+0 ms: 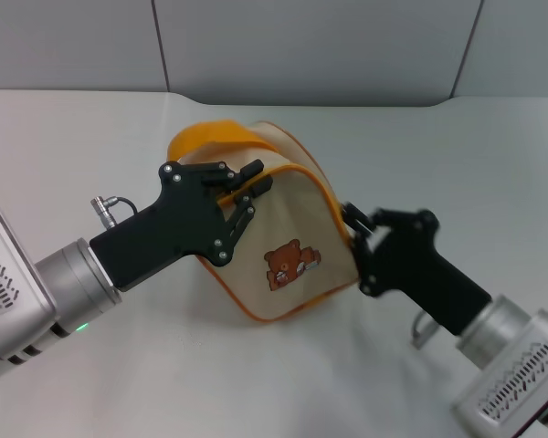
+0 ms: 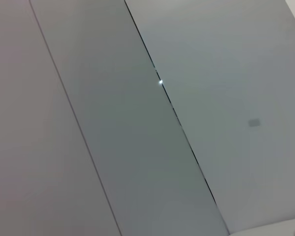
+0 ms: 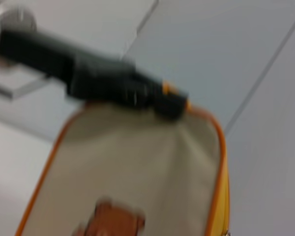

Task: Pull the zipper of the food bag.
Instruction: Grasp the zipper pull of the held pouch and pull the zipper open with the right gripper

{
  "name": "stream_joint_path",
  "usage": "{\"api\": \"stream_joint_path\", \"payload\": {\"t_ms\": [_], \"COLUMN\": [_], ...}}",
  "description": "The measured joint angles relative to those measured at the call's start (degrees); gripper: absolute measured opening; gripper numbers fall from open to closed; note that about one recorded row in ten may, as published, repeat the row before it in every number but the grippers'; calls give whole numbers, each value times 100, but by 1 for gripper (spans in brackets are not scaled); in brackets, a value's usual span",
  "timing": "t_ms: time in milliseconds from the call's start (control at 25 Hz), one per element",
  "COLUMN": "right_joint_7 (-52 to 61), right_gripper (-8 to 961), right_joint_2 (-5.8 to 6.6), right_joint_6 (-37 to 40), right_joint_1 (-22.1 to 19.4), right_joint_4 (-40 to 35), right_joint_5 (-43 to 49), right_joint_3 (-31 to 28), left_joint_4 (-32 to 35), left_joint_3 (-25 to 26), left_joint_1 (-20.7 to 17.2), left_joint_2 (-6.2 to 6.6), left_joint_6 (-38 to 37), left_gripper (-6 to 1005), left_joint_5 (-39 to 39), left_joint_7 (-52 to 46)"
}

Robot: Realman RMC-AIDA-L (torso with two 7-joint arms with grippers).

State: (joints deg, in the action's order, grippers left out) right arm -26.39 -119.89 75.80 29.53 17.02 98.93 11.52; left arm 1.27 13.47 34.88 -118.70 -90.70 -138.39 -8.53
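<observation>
Zipper at right claw — right claw fingertips unreadable.

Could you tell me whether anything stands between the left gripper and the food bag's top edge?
Nothing visible does. The left gripper is already at the top edge of the food bag, beside the orange loop handle. The right gripper is at the bag's opposite side. The zipper pull itself cannot be made out.

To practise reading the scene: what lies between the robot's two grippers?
In the head view, the food bag lies between them: the left gripper at its top edge, the right gripper against its right side.
</observation>
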Motion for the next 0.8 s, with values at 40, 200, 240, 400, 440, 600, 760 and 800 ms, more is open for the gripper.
{"api": "stream_joint_path", "payload": {"t_ms": [40, 200, 240, 400, 440, 600, 760, 800], "right_joint_7": [-1, 18, 19, 34, 40, 275, 1402, 1925], "right_gripper": [0, 3, 3, 5, 6, 8, 10, 11], "right_joint_2": [0, 0, 0, 1, 2, 6, 65, 71], "right_joint_6": [-82, -259, -290, -88, 99, 775, 1510, 1685], "right_joint_1": [-85, -406, -452, -584, -624, -797, -913, -924], "right_joint_4": [-44, -216, -246, -262, -250, -229, -449, -651], "right_joint_5": [0, -3, -5, -4, -6, -10, 58, 108], "right_joint_3": [-21, -34, -38, -92, -103, -205, -197, -167], "left_joint_4": [3, 10, 11, 19, 9, -84, -508, -646], "left_joint_3": [2, 6, 7, 8, 9, 29, 308, 422], "left_joint_1": [-3, -14, -14, -8, -9, -67, -350, -444], "left_joint_2": [0, 3, 4, 5, 5, -24, -38, -38], "left_joint_6": [0, 3, 16, 60, 63, 91, 280, 336], "left_gripper": [98, 99, 99, 100, 100, 101, 102, 102], "left_joint_5": [4, 16, 19, 32, 41, 50, 43, 44], "left_joint_7": [-13, -26, -26, -28, -35, -226, -571, -669]}}
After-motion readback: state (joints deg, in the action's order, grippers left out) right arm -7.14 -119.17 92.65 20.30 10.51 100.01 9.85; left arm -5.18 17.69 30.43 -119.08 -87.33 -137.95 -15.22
